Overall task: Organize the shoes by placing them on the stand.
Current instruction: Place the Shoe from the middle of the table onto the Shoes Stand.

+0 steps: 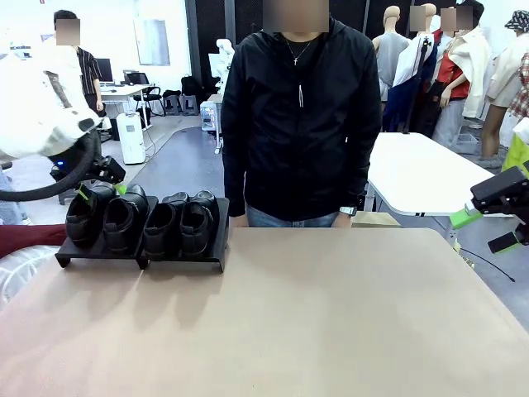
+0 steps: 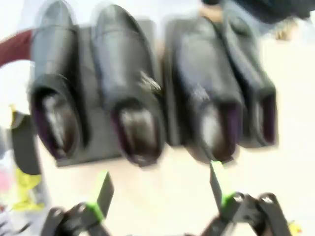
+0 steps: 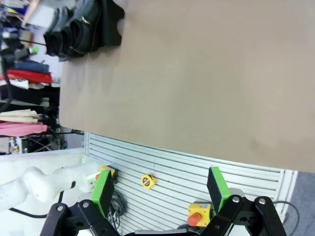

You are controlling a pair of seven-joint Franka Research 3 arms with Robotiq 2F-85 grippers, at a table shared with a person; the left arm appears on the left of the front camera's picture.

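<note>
Four glossy black leather loafers (image 1: 140,222) sit on low black stand (image 1: 140,255); both hands spread, empty.
Stiff, light, slippery shine: grip at heel collar w/ left hand (image 2: 160,194); right hand (image 3: 160,189) idle.

- shoes (image 1: 140,222) — black leather, glossy, smooth
- stand (image 1: 178,260) — black, matt, looks like plastic
- bench (image 1: 314,322) — tan top, matt and smooth
- person's jacket (image 1: 302,116) — black cloth, slight sheen

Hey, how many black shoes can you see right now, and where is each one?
4, all in a row on the stand: leftmost shoe, second shoe, third shoe, rightmost shoe. None looks hidden.
</note>
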